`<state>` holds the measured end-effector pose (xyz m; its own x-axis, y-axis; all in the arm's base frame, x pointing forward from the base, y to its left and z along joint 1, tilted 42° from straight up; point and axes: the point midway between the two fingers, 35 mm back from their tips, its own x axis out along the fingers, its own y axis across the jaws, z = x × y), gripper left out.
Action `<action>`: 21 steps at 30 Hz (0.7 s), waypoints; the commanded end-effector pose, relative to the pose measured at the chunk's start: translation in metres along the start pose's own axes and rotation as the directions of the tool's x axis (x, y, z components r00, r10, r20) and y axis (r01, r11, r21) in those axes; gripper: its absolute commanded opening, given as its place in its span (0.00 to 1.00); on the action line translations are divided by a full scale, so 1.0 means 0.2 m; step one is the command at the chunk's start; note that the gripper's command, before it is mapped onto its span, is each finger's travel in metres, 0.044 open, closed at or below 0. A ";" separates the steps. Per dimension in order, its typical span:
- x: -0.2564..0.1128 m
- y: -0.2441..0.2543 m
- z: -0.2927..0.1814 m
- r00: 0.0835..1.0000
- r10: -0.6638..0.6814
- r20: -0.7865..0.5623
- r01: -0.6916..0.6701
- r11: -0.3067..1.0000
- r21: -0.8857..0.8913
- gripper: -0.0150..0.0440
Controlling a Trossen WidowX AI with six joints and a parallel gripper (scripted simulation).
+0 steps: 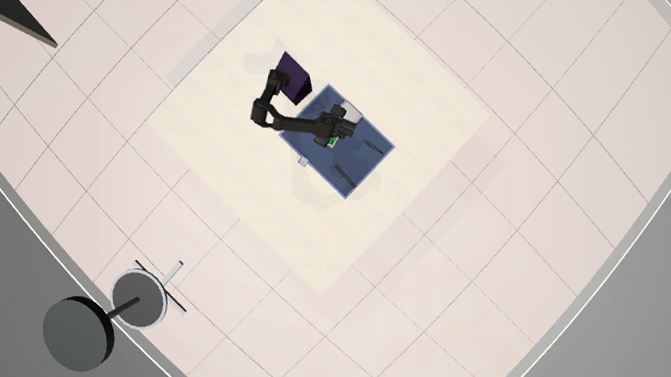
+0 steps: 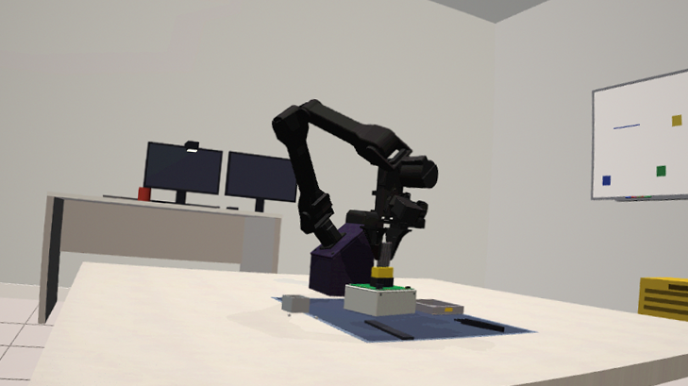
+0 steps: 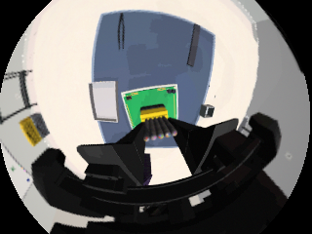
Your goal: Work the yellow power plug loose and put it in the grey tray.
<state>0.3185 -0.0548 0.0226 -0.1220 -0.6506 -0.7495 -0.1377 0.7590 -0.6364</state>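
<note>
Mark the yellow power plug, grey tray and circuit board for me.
Yellow power plug [image 2: 382, 273] [image 3: 154, 115]: exterior and wrist views, on its yellow body.
Grey tray [image 1: 351, 110] [image 2: 431, 310] [image 3: 104, 100]: all three views; bare inside from top and wrist, near wall in exterior.
Circuit board [image 1: 333, 142] [image 2: 359, 285] [image 3: 146, 97]: all views, green surface.
</note>
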 end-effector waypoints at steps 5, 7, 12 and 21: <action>-0.07 0.08 0.00 0.988 -0.150 0.030 0.151 0.988 -0.013 0.25; -0.07 0.07 0.00 0.991 -0.134 0.029 0.135 0.991 -0.014 0.25; -0.08 0.02 0.00 1.000 -0.013 0.028 0.013 1.000 -0.017 0.25; -0.09 -0.04 0.00 0.993 0.114 0.025 -0.114 0.993 -0.020 0.25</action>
<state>0.3191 -0.0549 0.0282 -0.1350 -0.5849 -0.7998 -0.1433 0.8102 -0.5683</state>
